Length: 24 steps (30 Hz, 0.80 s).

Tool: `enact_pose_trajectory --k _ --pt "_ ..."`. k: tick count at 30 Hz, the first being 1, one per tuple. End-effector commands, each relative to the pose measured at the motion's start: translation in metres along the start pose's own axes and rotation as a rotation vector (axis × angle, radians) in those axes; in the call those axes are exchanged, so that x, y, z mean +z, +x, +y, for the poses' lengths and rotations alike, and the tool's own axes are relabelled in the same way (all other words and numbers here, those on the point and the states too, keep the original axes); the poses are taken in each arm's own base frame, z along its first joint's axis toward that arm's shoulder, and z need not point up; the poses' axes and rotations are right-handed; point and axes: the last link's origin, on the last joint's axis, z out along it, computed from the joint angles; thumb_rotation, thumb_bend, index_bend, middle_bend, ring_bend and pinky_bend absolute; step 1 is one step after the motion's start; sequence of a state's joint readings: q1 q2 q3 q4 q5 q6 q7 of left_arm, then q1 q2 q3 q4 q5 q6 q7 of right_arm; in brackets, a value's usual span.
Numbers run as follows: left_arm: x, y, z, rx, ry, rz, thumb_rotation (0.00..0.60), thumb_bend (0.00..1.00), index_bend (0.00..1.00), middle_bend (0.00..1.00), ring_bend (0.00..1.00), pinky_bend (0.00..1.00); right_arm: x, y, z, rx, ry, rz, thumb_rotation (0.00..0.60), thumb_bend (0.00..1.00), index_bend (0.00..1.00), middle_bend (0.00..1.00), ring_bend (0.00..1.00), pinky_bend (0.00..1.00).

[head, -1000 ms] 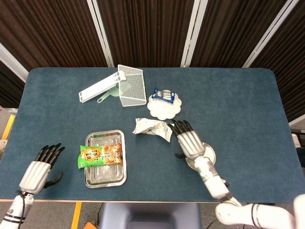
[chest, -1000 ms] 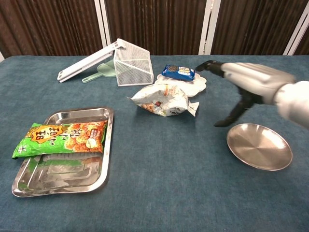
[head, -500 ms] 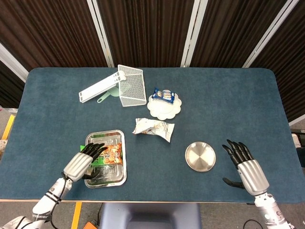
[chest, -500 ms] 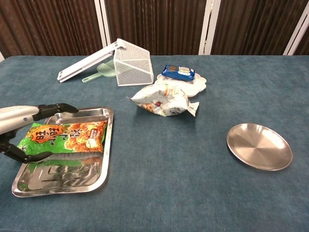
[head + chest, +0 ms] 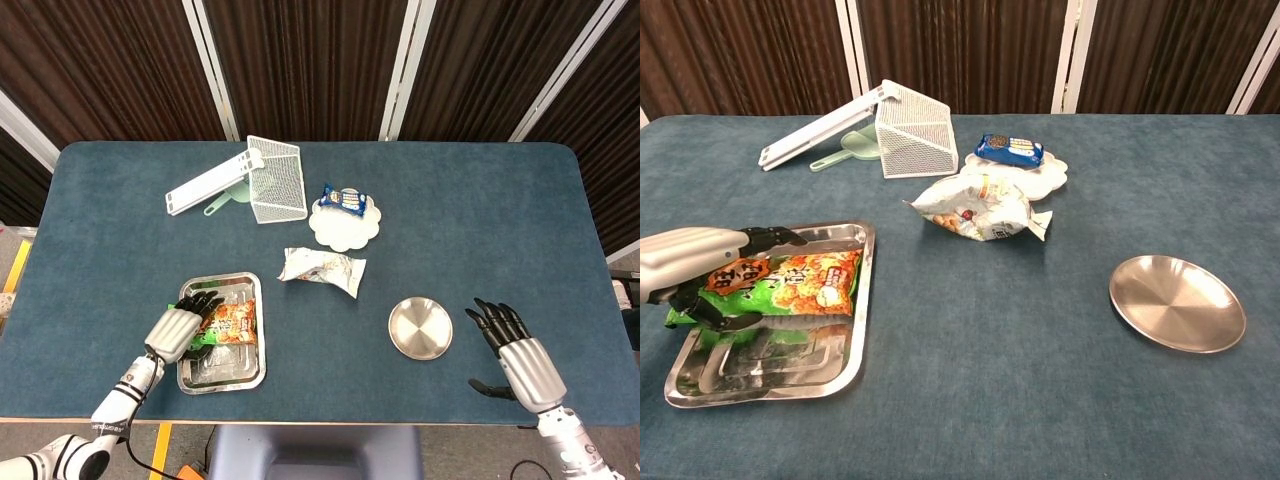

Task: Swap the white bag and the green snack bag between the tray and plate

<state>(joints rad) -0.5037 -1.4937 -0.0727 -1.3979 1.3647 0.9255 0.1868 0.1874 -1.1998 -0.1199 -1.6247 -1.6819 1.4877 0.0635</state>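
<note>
The green snack bag (image 5: 225, 324) (image 5: 780, 283) lies in the steel tray (image 5: 225, 372) (image 5: 790, 372) at front left. My left hand (image 5: 178, 329) (image 5: 692, 258) is open around the bag's left end, not yet gripping it, fingers over the top and thumb underneath, and that end is not lifted. The white bag (image 5: 322, 268) (image 5: 980, 208) lies on the cloth between the tray and the round steel plate (image 5: 420, 328) (image 5: 1177, 302), which holds nothing. My right hand (image 5: 520, 357) hovers open to the right of the plate, holding nothing; the chest view does not show it.
At the back stand a tipped white wire basket (image 5: 277, 178) (image 5: 915, 135), a white rack (image 5: 205, 186) (image 5: 820, 127) and a green scoop (image 5: 845, 152). A white scalloped dish (image 5: 345, 225) (image 5: 1045, 170) behind the white bag carries a blue snack pack (image 5: 345, 200) (image 5: 1010, 150).
My right hand drew back from beside the white bag to the right of the plate. My left hand moved in over the tray and came down around the green snack bag.
</note>
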Motion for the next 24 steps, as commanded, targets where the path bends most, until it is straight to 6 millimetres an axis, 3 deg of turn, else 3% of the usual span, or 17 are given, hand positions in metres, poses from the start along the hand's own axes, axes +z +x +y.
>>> enact_pose_trajectory --k 1,4,7,12,16,24 --pt "0.005 0.004 -0.005 0.001 0.022 -0.01 0.6 0.35 0.14 0.27 0.3 0.52 0.001 -0.001 -0.001 0.003 -0.002 -0.012 0.6 0.16 0.0 0.0 0.0 0.0" --pt "0.006 0.006 -0.006 0.0 0.016 0.004 0.6 0.36 0.28 0.47 0.45 0.65 0.002 -0.002 0.0 0.002 -0.009 -0.02 0.6 0.16 0.0 0.0 0.0 0.0" --pt "0.009 0.011 -0.008 -0.016 0.007 0.002 0.6 0.38 0.38 0.61 0.56 0.69 0.002 -0.002 0.0 0.002 -0.011 -0.024 0.6 0.16 0.0 0.0 0.0 0.0" --pt "0.013 0.03 0.0 -0.026 -0.032 0.086 0.6 0.39 0.4 0.63 0.59 0.71 0.003 -0.004 0.0 0.005 -0.012 -0.035 0.6 0.16 0.0 0.0 0.0 0.0" --pt "0.012 0.043 0.021 -0.045 -0.111 0.138 0.6 0.39 0.4 0.63 0.59 0.71 0.003 -0.004 0.0 0.011 -0.016 -0.044 0.6 0.16 0.0 0.0 0.0 0.0" --pt "0.015 0.038 0.103 -0.121 -0.319 0.12 0.6 0.39 0.39 0.62 0.58 0.7 0.006 -0.003 0.002 0.038 -0.013 -0.075 0.6 0.16 0.0 0.0 0.0 0.0"
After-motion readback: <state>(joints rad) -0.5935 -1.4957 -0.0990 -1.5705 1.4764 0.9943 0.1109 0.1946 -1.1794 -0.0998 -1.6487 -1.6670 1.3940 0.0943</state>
